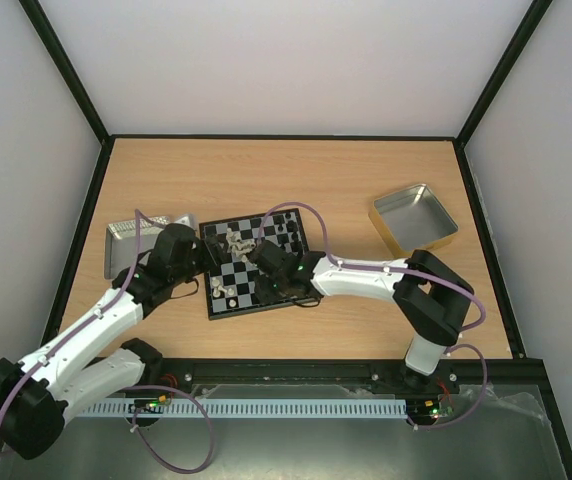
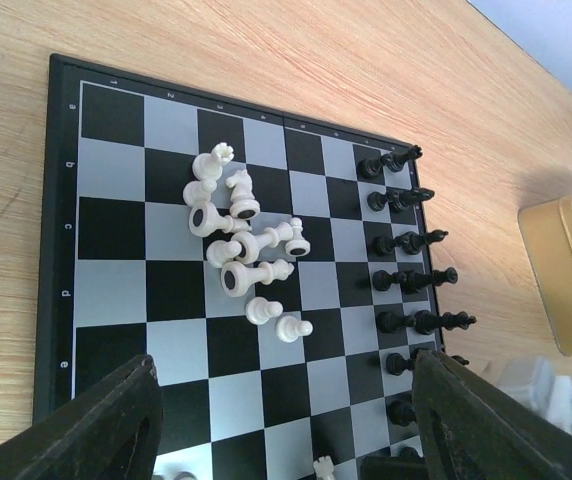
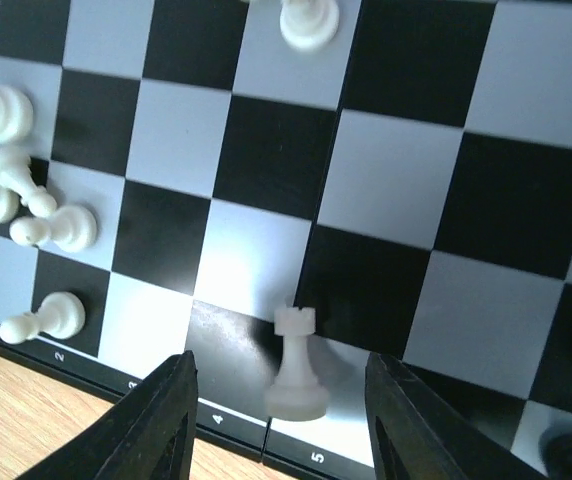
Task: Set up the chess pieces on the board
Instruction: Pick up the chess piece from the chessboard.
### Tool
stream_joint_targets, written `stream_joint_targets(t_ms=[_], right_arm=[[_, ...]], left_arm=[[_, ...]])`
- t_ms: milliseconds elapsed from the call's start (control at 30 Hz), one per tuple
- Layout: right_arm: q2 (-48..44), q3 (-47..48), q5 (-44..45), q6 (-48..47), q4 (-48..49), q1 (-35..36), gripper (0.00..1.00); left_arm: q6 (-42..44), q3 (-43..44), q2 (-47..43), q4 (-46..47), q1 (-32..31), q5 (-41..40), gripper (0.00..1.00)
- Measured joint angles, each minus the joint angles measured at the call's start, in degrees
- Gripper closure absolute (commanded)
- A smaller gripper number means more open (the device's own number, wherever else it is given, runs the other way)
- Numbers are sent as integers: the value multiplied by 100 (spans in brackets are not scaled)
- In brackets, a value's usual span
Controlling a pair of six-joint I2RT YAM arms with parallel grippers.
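The board (image 1: 266,290) lies mid-table under both grippers. In the left wrist view the board (image 2: 116,240) carries a heap of cream-white pieces (image 2: 241,235), most toppled, near its middle, and a row of standing black pieces (image 2: 411,243) along its right edge. My left gripper (image 2: 286,440) is open and empty above the board; it also shows in the top view (image 1: 206,262). My right gripper (image 3: 281,420) is open around a white rook (image 3: 299,365), which lies on its side on the edge row apart from both fingers. Several white pawns (image 3: 26,200) stand to its left.
A silver tin (image 1: 126,240) lies left of the board, partly under my left arm. A gold-sided tin (image 1: 413,218) stands at the right, also seen in the left wrist view (image 2: 566,270). Black-framed walls enclose the table.
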Motion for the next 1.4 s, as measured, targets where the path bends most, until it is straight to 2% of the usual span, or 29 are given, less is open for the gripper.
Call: stream_joint_targets(t_ms=[167,600,833,1000,1200,1267,1400], right_arm=[[151,55,13,4,-264,127,59],[420,251,437,-227,-409,184,84],[393,166,525,-339,-199,184,89],[13,-422,538,-638,570,181,90],[-1078,-1283,444,-1248,2028,111,90],[-1375,-1473,424,-1421,2524,79,91],[-1718,-1709,234,-1727,3355,0,90]], left_arm=[[28,0,-50,-22,0,2,30],[55,0,-83,-20,22,26,29],[57,0,-87,-20,76,116,25],[59,0,-111,-11,219,424,19],[98,0,-164,308,575,1773,12],[136,15,-146,455,632,2315,13],[197,85,-70,605,643,3115,20]])
